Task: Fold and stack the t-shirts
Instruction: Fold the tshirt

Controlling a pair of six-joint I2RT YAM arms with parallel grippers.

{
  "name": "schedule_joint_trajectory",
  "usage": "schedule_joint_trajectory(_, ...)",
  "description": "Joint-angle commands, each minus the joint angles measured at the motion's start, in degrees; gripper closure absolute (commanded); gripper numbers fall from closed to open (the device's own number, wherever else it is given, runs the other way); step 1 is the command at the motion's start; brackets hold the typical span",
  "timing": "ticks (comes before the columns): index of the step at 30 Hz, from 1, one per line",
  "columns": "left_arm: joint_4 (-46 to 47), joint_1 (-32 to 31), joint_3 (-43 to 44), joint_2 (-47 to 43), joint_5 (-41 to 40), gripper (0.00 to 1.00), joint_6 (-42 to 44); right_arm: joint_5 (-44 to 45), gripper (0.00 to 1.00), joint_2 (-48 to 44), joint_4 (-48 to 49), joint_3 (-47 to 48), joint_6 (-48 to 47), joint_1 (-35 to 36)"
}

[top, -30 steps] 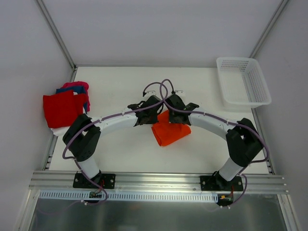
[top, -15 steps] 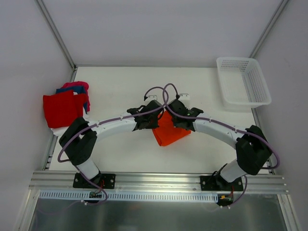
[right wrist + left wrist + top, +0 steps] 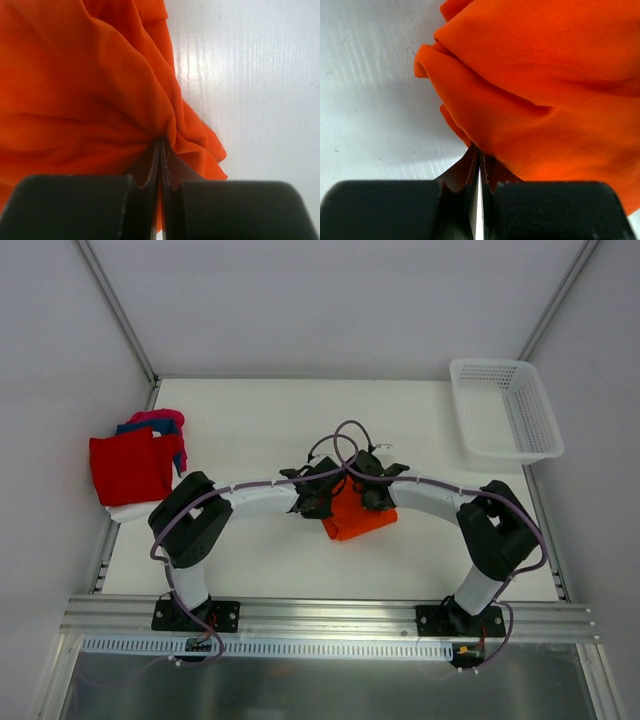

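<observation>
A bright orange t-shirt (image 3: 356,520) is bunched at the table's middle, between my two grippers. My left gripper (image 3: 320,502) is shut, its tips pinching the shirt's left edge (image 3: 530,100), where folds gather at the left gripper (image 3: 479,150). My right gripper (image 3: 373,496) is shut on the right edge, and the cloth (image 3: 75,90) puckers into the right gripper (image 3: 160,142). The shirt casts a shadow on the table under the pinched folds. At the far left lies a pile of t-shirts: red (image 3: 130,468) on top, blue (image 3: 135,426) and magenta-pink (image 3: 160,418) behind, white (image 3: 125,510) beneath.
A white plastic mesh basket (image 3: 500,363) stands at the back right corner. Metal frame posts and white walls bound the table (image 3: 250,420) on the left, right and back. Purple cables loop over both wrists.
Both grippers have come toward the near edge, holding the orange t-shirt. The shirt has bunched into a smaller bundle. Both elbows have swung inward.
</observation>
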Motion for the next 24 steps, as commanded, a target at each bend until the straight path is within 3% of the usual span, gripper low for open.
schedule_joint_trajectory(1,7.06,-0.73,2.48,1.59,0.66,1.00,0.83,-2.74,0.99,-0.09,0.84,-3.55,2.01,3.18)
schedule_joint_trajectory(10,7.06,-0.21,3.62,4.23,-1.71,1.00,1.71,-8.63,0.99,-1.85,4.98,-7.43,4.64,4.85)
schedule_joint_trajectory(24,7.24,4.36,0.55,2.39,-3.65,1.00,2.85,-9.16,0.99,-5.36,0.41,-6.99,7.63,10.04)
